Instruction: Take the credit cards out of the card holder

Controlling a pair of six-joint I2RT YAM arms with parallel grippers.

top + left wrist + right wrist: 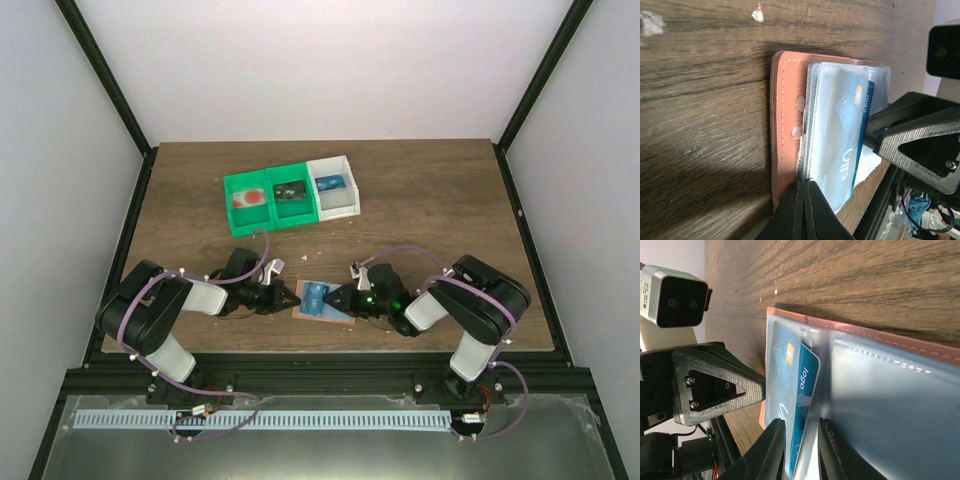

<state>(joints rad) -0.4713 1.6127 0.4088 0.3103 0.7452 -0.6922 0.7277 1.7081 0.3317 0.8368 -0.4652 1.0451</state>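
Note:
The salmon-pink card holder point(312, 310) lies open on the table between my two grippers. Its clear inner sleeves point(827, 100) hold a blue card point(852, 135) printed "VIP", which pokes part way out of its sleeve. My left gripper point(804, 197) is shut, pinching the near edge of the card holder point(785, 125) at its sleeves. My right gripper point(802, 450) is open by a narrow gap, with the edge of the blue card point(807, 385) between its fingers. In the top view the left gripper point(292, 297) and right gripper point(336, 298) face each other across the card holder.
A green bin point(238, 215) and a white bin point(340, 208) stand side by side at the back. A reddish card point(250, 198), a dark card point(291, 192) and a blue card point(330, 183) lie in them. The table's front edge is just in front of both grippers.

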